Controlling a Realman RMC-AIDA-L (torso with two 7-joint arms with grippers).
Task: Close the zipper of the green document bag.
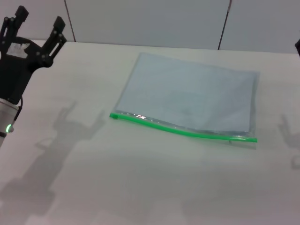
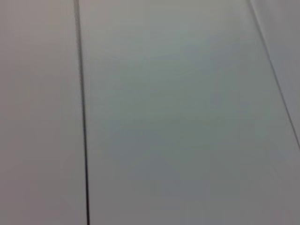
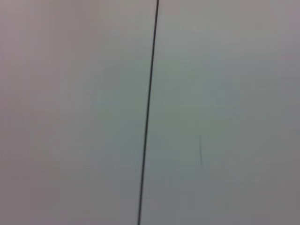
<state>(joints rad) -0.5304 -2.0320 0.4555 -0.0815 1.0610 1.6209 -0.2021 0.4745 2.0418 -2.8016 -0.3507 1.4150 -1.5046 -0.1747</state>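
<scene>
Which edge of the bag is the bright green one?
The long edge nearest the robot: the zipper. The bag's other edges are pale blue-grey.

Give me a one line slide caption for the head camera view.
Open left gripper raised far left of the flat translucent blue-grey document bag; its bright green zipper faces the robot.

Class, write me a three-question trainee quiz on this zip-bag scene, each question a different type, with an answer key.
1. True or false: the left gripper touches the green document bag.
2. The zipper runs along which edge of the bag: (a) nearest the robot, (b) farthest from it?
3. Fill in: the bag lies flat on the white ____.

Key: 1 false, it is raised to the bag's left, fingers spread. 2 (a). 3 table.
</scene>
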